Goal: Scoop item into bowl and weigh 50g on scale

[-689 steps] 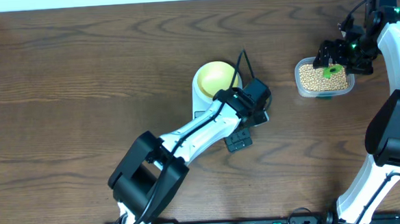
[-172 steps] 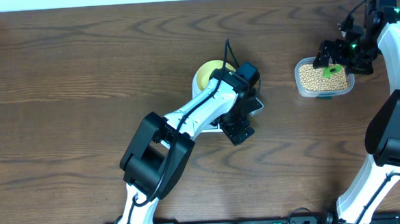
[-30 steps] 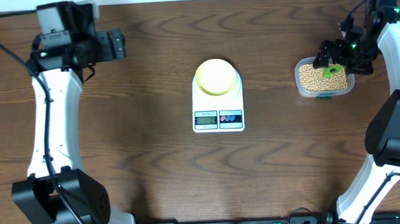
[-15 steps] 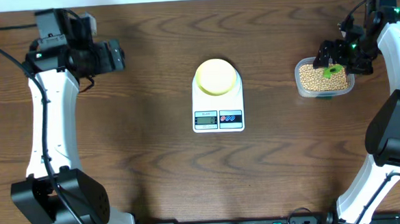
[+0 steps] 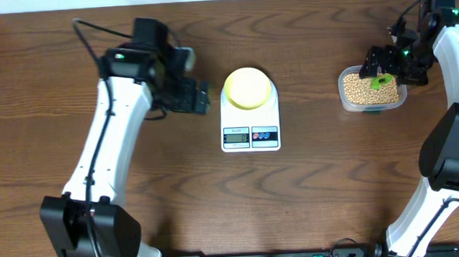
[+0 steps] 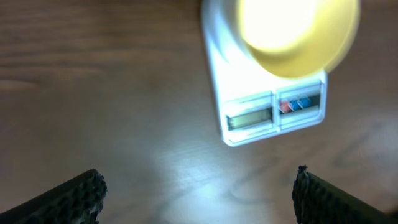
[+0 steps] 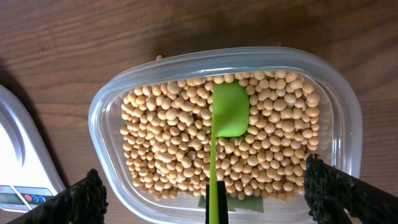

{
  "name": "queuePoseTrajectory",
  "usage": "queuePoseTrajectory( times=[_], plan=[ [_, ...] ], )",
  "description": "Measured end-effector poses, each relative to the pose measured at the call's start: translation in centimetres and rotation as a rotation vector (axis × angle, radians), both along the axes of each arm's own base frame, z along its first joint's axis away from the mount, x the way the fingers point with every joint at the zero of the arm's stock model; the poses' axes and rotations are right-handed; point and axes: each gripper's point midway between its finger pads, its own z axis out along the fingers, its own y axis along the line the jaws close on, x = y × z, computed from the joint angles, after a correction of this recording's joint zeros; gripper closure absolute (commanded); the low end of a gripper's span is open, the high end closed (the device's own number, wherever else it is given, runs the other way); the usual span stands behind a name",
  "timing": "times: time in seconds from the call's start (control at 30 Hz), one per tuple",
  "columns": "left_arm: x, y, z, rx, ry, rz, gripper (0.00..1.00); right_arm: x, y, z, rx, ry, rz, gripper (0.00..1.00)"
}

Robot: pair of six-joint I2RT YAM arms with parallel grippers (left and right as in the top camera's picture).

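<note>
1. Beans (image 7: 161,143), small, round and tan, fill a clear plastic tub (image 7: 102,118) at the right side of the wooden table (image 5: 312,203); a green spoon (image 7: 231,112) lies with its blade on top of them.
2. The right gripper (image 5: 377,67) hangs directly over the tub. In the right wrist view its two dark fingers (image 7: 84,198) are spread wide, one at each lower corner, with the tub between them.
3. The spoon's thin handle runs down the middle of that gap and off the bottom edge of the view. Neither finger touches it, and its far end is out of sight.
4. At the centre of the table, a pale-yellow bowl (image 5: 248,88) sits on the round platform of a white scale (image 5: 250,126). The bowl looks empty from above.
5. The scale's display and its red and blue buttons lie at the end nearest the robot; the reading is too small to make out.
6. The left gripper (image 5: 192,96) hovers just beside the scale on its left, level with the bowl, touching neither.
7. The left wrist view shows its fingers (image 6: 78,196) parted wide above bare wood with nothing between them. The scale and bowl lie ahead, blurred.
</note>
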Motion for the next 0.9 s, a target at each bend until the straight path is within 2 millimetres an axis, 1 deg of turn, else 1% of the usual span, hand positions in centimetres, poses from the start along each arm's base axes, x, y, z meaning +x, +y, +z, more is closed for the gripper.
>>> queuePoseTrajectory(
  times=[0.1,0.2,0.33,0.5,0.57,0.63,0.8,0.9],
  plan=[
    [-1.2,-2.4,-0.1,-0.001,0.016,-0.054,0.02,0.0,0.0,0.0,0.000,0.000,0.000,0.01],
    [-2.3,-4.2,-0.8,0.000,0.037,-0.087,0.02,0.0,0.0,0.0,0.000,0.000,0.000,0.01],
    [-4.4,-6.3,-3.0,0.011,0.086,-0.121,0.02,0.0,0.0,0.0,0.000,0.000,0.000,0.01],
    [-5.6,-8.4,-5.9,0.012,0.086,-0.160,0.02,0.0,0.0,0.0,0.000,0.000,0.000,0.01],
    [-5.6,-8.8,-6.6,0.012,0.074,-0.164,0.02,0.0,0.0,0.0,0.000,0.000,0.000,0.01],
    [-5.1,-9.0,-7.0,0.015,0.047,-0.161,0.02,0.0,0.0,0.0,0.000,0.000,0.000,0.01],
    [-3.4,-9.6,-7.2,0.003,-0.035,-0.157,0.02,0.0,0.0,0.0,0.000,0.000,0.000,0.01],
    [-3.0,-9.8,-7.4,-0.003,-0.060,-0.161,0.02,0.0,0.0,0.0,0.000,0.000,0.000,0.01]
  ],
)
